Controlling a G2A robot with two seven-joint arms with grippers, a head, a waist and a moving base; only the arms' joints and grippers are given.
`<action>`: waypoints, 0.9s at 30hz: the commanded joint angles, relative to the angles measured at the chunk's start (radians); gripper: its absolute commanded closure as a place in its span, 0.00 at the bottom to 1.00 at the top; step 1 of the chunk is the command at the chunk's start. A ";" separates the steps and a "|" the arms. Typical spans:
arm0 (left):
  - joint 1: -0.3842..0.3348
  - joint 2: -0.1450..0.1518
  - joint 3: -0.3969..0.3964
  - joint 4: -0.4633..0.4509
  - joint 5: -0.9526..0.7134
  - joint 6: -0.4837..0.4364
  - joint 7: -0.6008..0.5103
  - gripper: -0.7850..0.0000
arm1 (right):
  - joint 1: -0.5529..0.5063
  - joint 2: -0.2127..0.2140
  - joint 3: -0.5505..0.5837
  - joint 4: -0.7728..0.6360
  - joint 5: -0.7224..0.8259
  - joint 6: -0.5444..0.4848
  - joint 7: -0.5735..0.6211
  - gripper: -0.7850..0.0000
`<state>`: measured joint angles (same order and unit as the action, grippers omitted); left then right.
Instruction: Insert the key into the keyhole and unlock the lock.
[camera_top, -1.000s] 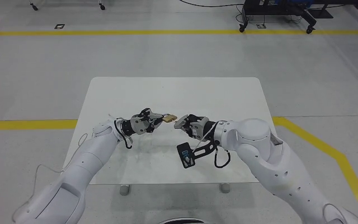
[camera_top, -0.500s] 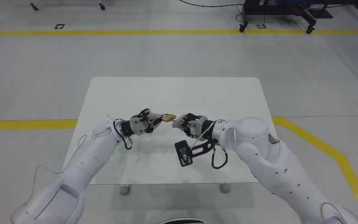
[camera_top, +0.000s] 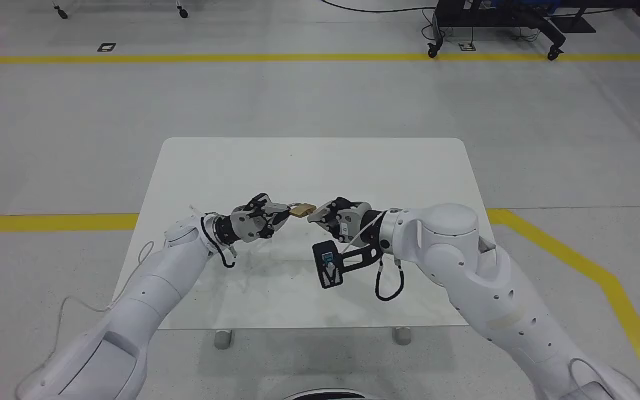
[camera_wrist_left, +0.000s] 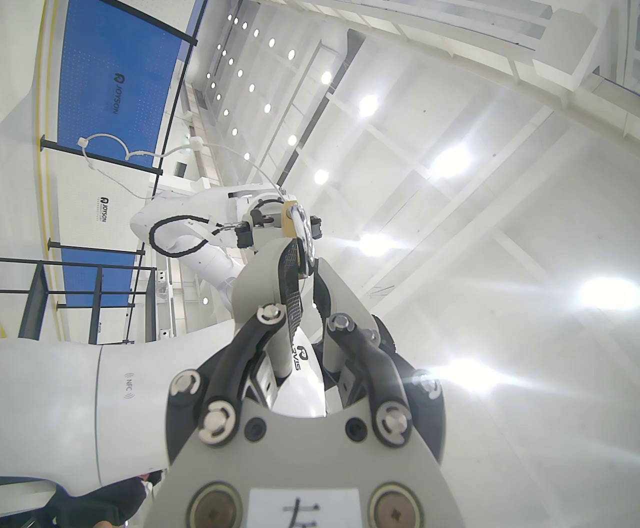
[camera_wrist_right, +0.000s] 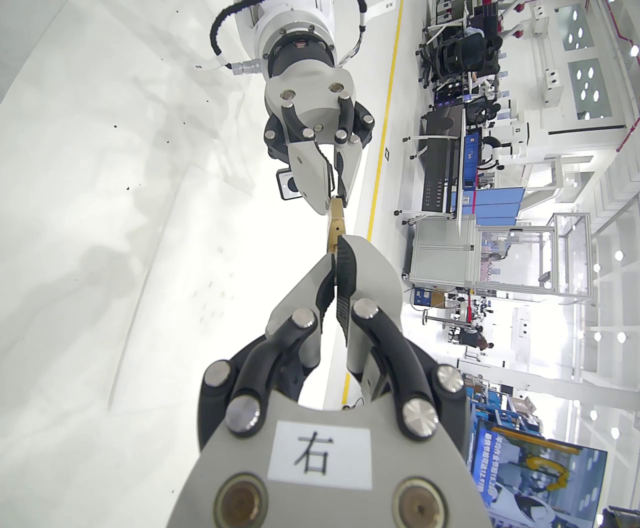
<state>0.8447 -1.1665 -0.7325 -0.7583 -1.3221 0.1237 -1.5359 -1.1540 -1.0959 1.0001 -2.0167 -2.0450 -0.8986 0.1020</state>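
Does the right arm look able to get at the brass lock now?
Probably yes: the brass lock is in the air at the right end effector, against the left end effector; nothing stands between.

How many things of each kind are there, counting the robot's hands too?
2 hands: left hand, right hand
1 lock, brass, gripped by the left hand
1 key, silver, it seems, in the right hand
1 table, white
Total: 5
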 joint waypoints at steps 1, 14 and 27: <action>0.002 0.003 0.001 -0.003 -0.003 0.000 0.000 1.00 | 0.003 -0.001 -0.004 0.004 0.006 0.001 0.009 1.00; 0.005 0.013 0.008 -0.019 -0.007 -0.030 0.000 1.00 | 0.019 -0.007 -0.023 0.010 0.029 0.001 0.049 1.00; -0.001 0.024 0.012 -0.034 -0.014 -0.065 0.000 1.00 | 0.020 -0.011 -0.025 0.017 0.077 0.007 0.090 0.64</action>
<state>0.8446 -1.1436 -0.7204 -0.7921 -1.3342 0.0616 -1.5359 -1.1345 -1.1072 0.9759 -1.9981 -1.9674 -0.8921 0.1898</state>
